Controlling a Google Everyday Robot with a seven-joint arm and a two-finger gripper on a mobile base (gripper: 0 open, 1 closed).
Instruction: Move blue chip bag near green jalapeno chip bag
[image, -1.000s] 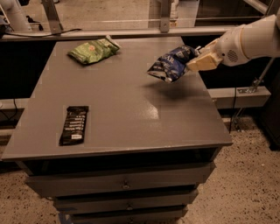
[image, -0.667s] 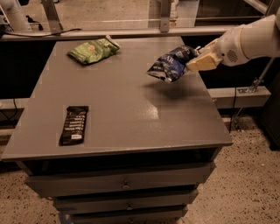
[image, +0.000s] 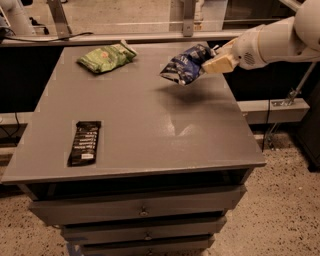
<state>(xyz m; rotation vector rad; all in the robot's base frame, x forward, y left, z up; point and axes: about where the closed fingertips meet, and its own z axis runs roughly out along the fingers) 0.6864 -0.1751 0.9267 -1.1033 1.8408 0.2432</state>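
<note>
The blue chip bag (image: 184, 65) is a dark blue glossy bag with white lettering. It hangs tilted above the right rear part of the grey table (image: 150, 125), casting a shadow below it. My gripper (image: 210, 62) comes in from the right on a white arm and is shut on the bag's right end. The green jalapeno chip bag (image: 106, 57) lies flat at the table's rear left, well apart from the blue bag.
A flat black bar wrapper (image: 85, 142) lies at the table's front left. Drawers (image: 142, 210) sit under the tabletop. A rail and metal posts (image: 187, 17) run behind the table. The right edge of the table drops to the floor.
The blue bag and gripper have shifted slightly left and a little toward the back of the table. The green bag and black wrapper have not moved.
</note>
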